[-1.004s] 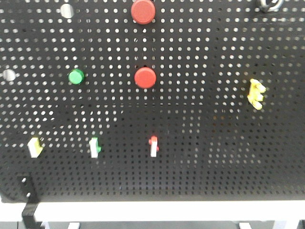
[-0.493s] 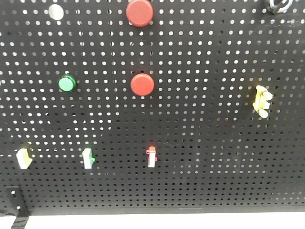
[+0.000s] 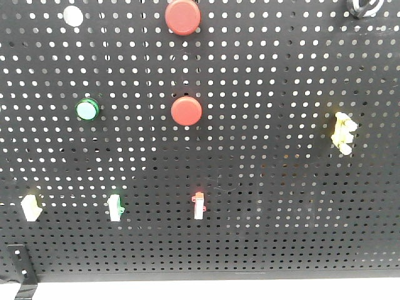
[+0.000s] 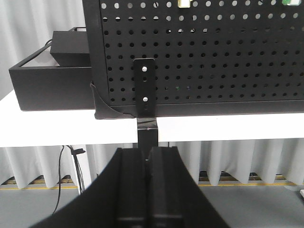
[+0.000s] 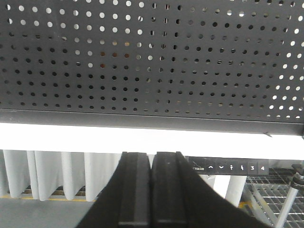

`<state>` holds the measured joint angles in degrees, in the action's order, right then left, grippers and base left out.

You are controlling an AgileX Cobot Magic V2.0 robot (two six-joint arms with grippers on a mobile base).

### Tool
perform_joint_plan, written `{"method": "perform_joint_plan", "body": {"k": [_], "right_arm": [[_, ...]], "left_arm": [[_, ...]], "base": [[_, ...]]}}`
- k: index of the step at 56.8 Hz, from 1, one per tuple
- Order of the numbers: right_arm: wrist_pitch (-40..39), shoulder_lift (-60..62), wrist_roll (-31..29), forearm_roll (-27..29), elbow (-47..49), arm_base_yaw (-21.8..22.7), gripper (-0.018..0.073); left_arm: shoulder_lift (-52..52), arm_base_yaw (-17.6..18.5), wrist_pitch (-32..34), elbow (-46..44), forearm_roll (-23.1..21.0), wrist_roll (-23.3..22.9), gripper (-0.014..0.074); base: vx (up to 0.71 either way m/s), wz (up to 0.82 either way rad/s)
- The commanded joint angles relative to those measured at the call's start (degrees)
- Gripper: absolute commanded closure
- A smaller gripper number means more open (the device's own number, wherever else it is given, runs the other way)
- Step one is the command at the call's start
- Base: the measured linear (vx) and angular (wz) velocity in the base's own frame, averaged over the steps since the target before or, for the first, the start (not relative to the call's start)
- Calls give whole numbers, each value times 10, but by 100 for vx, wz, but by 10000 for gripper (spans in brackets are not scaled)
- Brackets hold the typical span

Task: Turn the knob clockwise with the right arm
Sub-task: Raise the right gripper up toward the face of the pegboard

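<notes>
I'm looking at the black pegboard (image 3: 281, 206) through the front cam and reading it left to right. A pale round cap (image 3: 73, 15) is sitting top left, with a green button (image 3: 87, 109) below it. Along the lower row, three little toggles are sticking out: a yellowish one (image 3: 30, 206), a green one (image 3: 114, 207) and a red one (image 3: 199, 205). Two red push-buttons are stacked in the middle, the upper one (image 3: 183, 16) at the top edge and the lower one (image 3: 186, 110) under it. Further right the yellow clip switch (image 3: 343, 132) is hanging, and the knob (image 3: 365, 6) is sitting at the very top right, half cut off by the frame edge.

The left gripper (image 4: 148, 159) is showing its fingers pressed together on nothing, pointing at a black bracket (image 4: 144, 88) at the board's lower left corner, over the white table (image 4: 47, 126).

The right gripper (image 5: 153, 164) is also clenched empty. It's aiming at the board's bottom rows and the table edge, so its fingers are sitting low, well apart from the knob, which is only showing up in the front cam.
</notes>
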<state>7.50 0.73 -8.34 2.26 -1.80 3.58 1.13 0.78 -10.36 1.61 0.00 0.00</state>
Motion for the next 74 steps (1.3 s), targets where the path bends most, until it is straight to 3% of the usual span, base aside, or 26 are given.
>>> {"method": "perform_joint_plan", "body": {"k": [1,20,37,44,59,74], "right_arm": [[-60,4,-5,-5,-6,-1,568],[-169,4,-4,11,-5,-1,566],[-172,4,8,195,-4,-1,529],[-176,4,8,237,-4,-1,499],[-240,4,24,235,21,-1,489],[-50,-17,15,154,172,-1,484]], "left_arm": [[5,2,46,15,-4,0,603],[5,2,46,15,-4,0,603],[5,2,46,15,-4,0,603],[5,2,46,15,-4,0,603],[5,2,46,15,-4,0,603],[5,2,46,15,-4,0,603]], "base": [[0,0],[0,0],[0,0],[0,0],[0,0],[0,0]]}}
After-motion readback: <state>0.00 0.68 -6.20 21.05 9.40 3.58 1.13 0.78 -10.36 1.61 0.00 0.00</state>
